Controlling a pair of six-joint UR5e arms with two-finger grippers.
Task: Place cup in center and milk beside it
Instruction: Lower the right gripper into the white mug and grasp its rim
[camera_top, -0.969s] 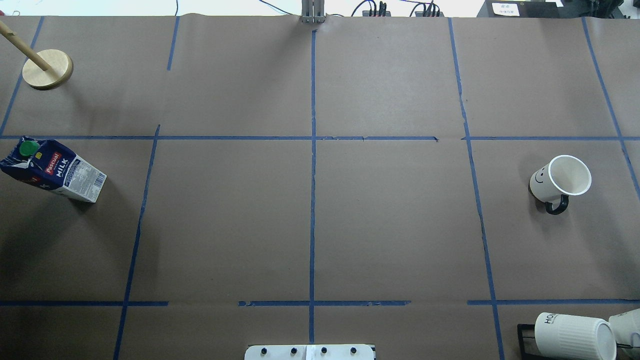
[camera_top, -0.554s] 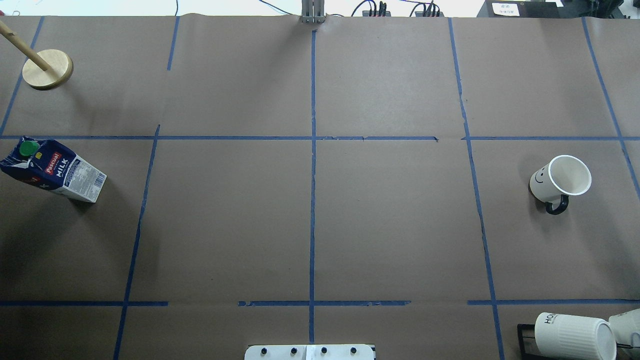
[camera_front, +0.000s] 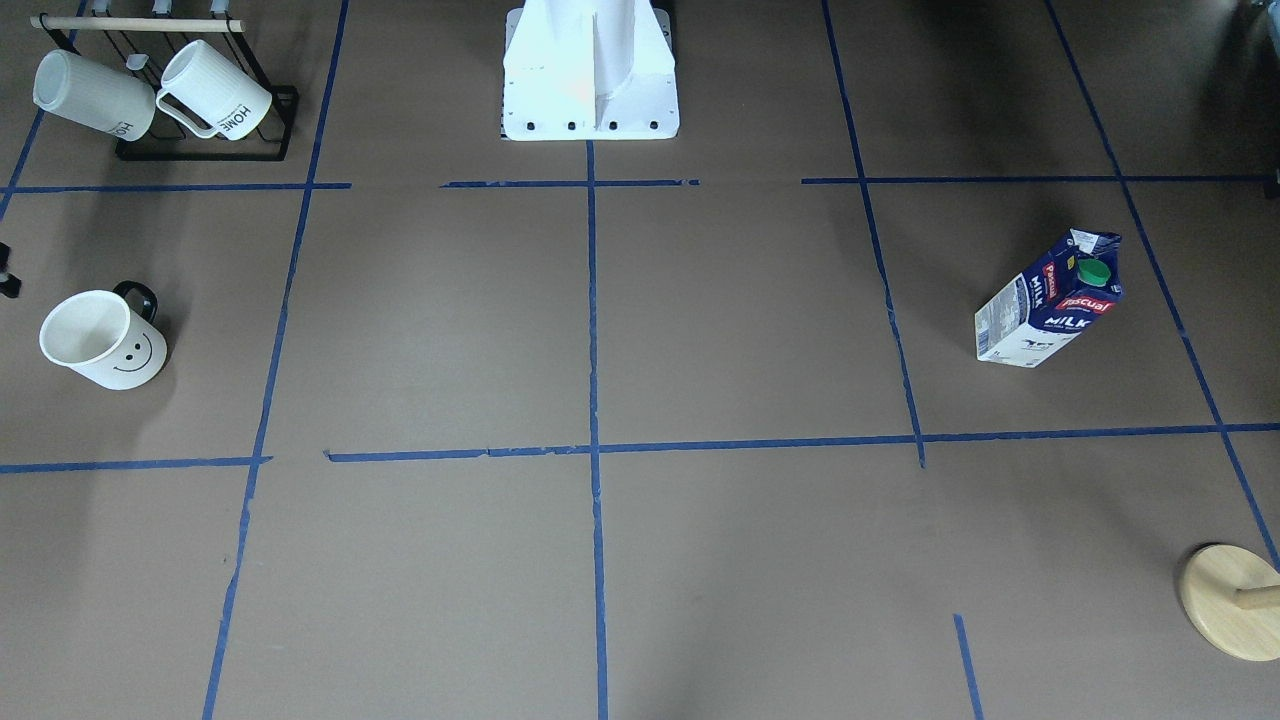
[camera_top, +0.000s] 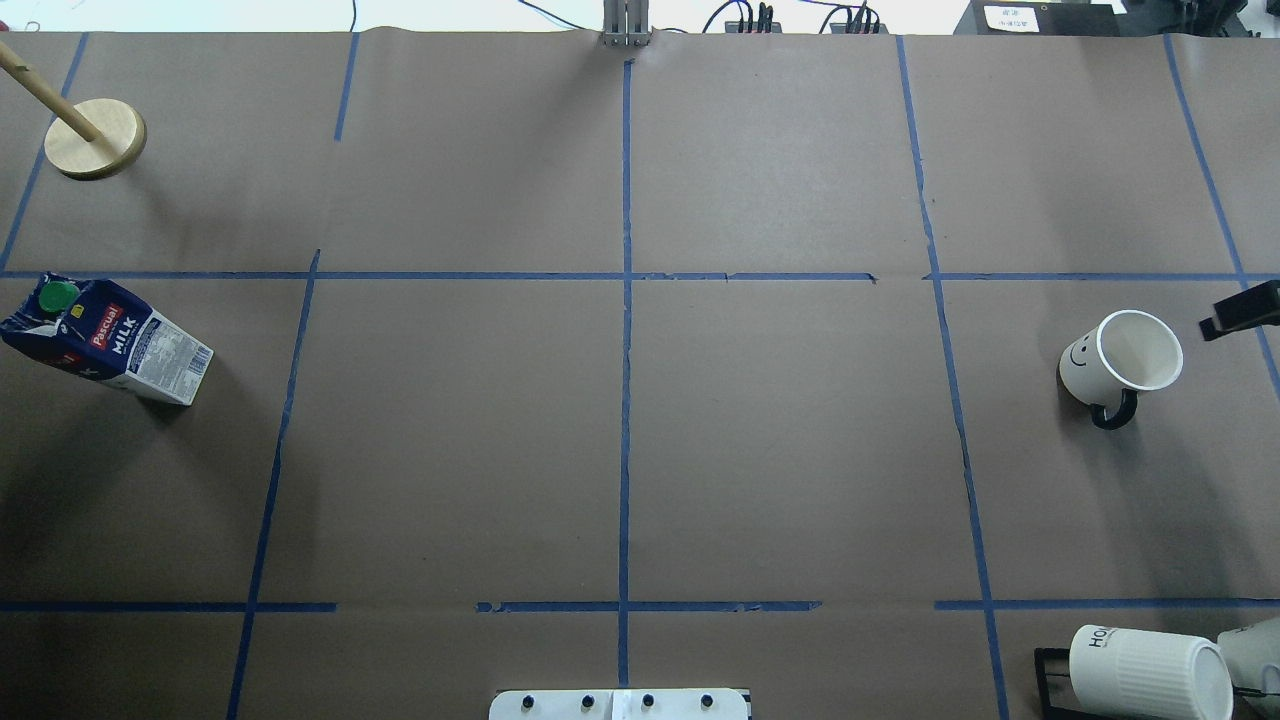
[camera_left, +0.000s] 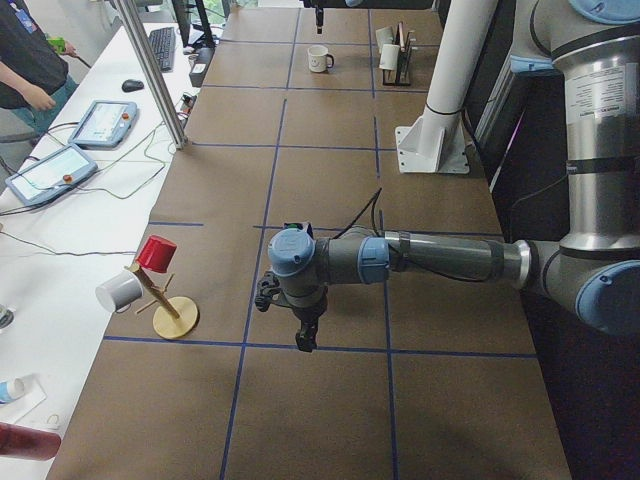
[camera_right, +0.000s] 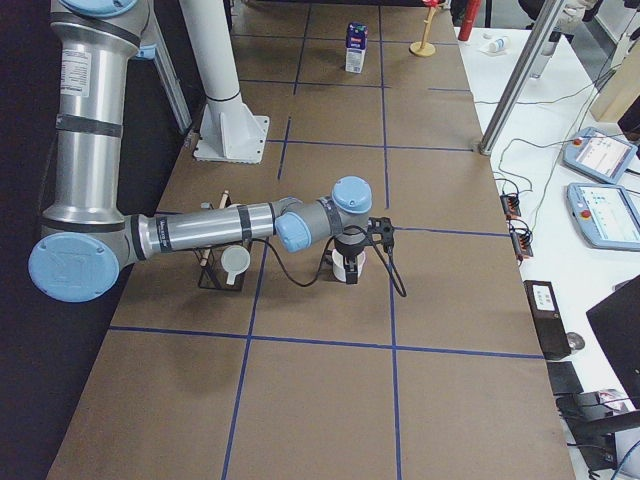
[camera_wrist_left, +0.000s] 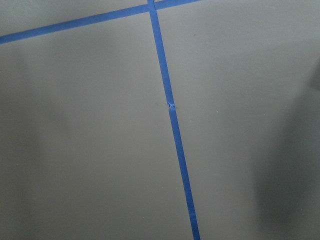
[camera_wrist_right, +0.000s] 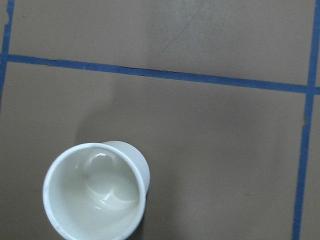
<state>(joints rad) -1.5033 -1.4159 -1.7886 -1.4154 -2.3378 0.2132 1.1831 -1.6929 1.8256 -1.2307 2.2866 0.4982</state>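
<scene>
The cup, a white mug with a smiley face and a black handle, stands upright at the right of the brown surface. It also shows in the front view and from above in the right wrist view. The milk carton stands at the far left, also seen in the front view. The center, where the tape lines cross, is bare. My right gripper shows only as a black piece at the right edge, close to the cup; I cannot tell its jaws. My left gripper hovers over tape lines; I cannot tell its jaws.
A black rack with ribbed "HOME" mugs stands at the near right corner. A wooden stand is at the far left corner. The white robot base sits at the near middle edge.
A black part of my right gripper has come into the overhead view at the right edge, beside the cup. The cup and the milk have not moved.
</scene>
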